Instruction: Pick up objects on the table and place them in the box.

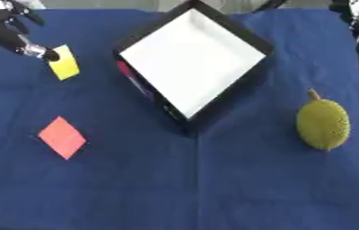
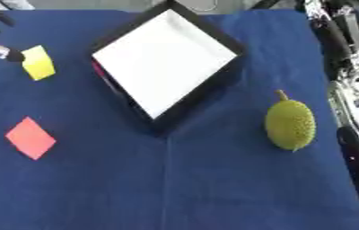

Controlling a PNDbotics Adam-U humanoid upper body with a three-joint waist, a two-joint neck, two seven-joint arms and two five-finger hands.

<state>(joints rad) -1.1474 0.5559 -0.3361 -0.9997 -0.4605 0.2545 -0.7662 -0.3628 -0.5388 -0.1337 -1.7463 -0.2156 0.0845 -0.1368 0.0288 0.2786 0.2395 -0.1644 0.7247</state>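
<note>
I see the black box with its white floor tilted at table centre on the blue cloth. The left hand, fingers extended, hovers near the yellow block at far left. The red diamond-shaped piece lies nearer; the green durian-like fruit sits right of the box. Both arms show. No legible writing.
</note>
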